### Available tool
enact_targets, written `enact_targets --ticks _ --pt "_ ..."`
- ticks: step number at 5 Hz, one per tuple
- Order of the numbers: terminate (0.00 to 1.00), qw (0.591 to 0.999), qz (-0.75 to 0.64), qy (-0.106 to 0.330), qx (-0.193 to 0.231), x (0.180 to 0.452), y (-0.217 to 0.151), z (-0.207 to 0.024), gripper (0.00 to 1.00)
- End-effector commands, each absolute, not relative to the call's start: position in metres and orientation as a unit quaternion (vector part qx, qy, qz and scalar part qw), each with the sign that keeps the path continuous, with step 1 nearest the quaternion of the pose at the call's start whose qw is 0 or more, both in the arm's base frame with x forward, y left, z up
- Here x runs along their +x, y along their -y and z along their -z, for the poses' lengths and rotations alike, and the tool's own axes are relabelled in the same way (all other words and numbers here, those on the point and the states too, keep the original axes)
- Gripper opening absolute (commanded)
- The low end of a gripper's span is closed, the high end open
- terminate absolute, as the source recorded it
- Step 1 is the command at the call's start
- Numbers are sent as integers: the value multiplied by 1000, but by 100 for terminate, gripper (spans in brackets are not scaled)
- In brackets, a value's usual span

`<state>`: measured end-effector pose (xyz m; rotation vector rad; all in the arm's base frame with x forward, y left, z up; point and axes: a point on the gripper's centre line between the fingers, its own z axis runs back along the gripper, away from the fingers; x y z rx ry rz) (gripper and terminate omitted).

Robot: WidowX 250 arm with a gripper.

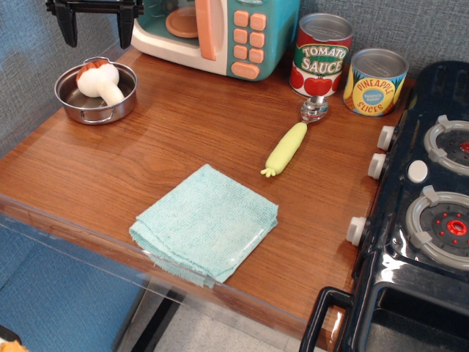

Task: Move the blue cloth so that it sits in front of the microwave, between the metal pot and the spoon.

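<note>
The blue cloth (207,223) lies folded near the table's front edge, one corner reaching the edge. The microwave (220,33) stands at the back centre. The metal pot (96,92) sits at the back left with a white toy mushroom (100,80) in it. The spoon (295,136) lies right of centre, metal bowl toward the cans, yellow-green handle pointing at the cloth. My gripper (99,22) hangs at the top left above the pot, its black fingers apart and empty, far from the cloth.
A tomato sauce can (322,56) and a pineapple slices can (374,81) stand at the back right. A black toy stove (418,220) with knobs borders the table's right side. A blue-grey wall runs behind.
</note>
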<state>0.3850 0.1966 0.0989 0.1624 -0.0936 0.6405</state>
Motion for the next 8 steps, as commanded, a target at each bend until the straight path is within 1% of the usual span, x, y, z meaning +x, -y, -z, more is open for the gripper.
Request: enact_targets --ticks 1,2,3,4,5,6,7,8 --pt "0 945 -314 46 80 385 -197 -99 100" --pt "0 957 -277 48 73 361 -165 -104 100" --pt "0 967 -242 57 49 330 -134 -116 100" --pt "0 981 -189 51 -1 294 -98 -122 100" --pt "0 991 -124 35 -20 270 -71 -103 100" --pt "0 997 -62 34 -18 257 -42 -80 100" --pt "0 999 -18 28 6 256 -19 -53 100" --pt "0 999 19 21 38 255 -1 -25 100"
